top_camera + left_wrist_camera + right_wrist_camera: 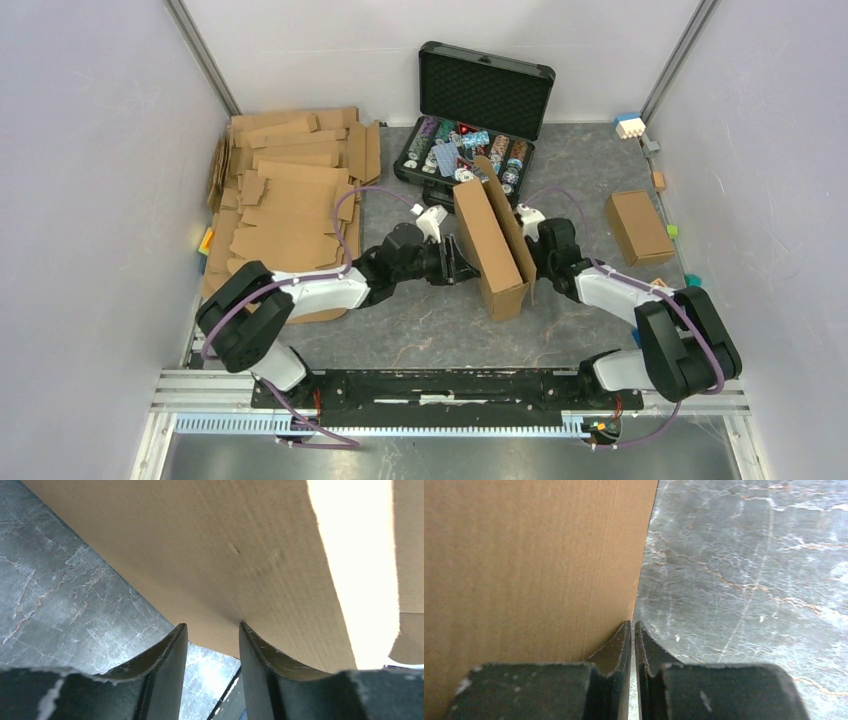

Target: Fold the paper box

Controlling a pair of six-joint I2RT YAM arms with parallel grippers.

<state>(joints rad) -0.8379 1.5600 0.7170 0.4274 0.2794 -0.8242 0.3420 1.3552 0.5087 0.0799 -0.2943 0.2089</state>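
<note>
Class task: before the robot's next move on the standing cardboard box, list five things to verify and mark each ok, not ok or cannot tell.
1. Box stands on edge between the arms: ok.
2. Left hand open, nothing between its fingers: ok.
3. Right hand gripping the box: not ok; fingers almost together beside the box's edge, nothing between them.
4. Folding finished: cannot tell; the inside is hidden.
5. Gap between box and open case: cannot tell; they overlap from above.
</note>
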